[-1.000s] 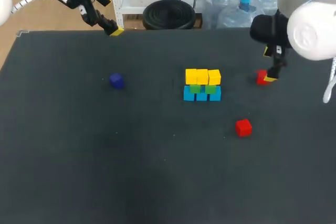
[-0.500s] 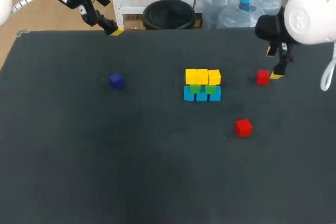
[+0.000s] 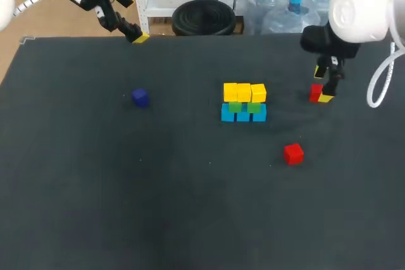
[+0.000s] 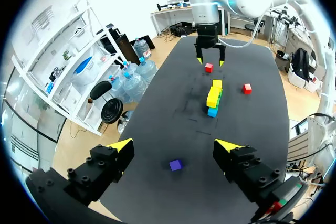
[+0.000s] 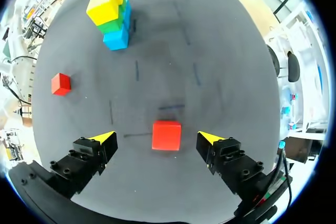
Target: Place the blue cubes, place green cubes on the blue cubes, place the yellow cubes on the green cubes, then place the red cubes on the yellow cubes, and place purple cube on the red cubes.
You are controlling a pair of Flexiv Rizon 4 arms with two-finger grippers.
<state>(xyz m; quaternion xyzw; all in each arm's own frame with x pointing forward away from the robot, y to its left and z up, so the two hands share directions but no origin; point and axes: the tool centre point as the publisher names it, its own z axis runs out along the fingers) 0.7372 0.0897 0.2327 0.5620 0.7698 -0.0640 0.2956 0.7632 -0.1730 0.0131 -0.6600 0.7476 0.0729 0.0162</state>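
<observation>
A: Two red cubes lie loose. Where?

B: One red cube (image 5: 167, 135) sits right of the stack, between the parted fingers of the right pincer (image 5: 156, 137). The right wrist view shows a gap on each side; the head view shows only one yellow tip beside it. The other red cube (image 3: 293, 153) lies nearer the robot, well apart.

A: And the stack?

B: Yellow cubes (image 3: 244, 92) on green cubes (image 3: 243, 107) on blue cubes (image 3: 243, 116), mid-desk (image 3: 190, 207).

A: Beyond that?

B: The purple cube (image 3: 140, 97) sits alone to the left. The left pincer (image 4: 174, 145) hangs over the far left edge, and its own wrist view shows its fingers wide apart, holding nothing.
</observation>
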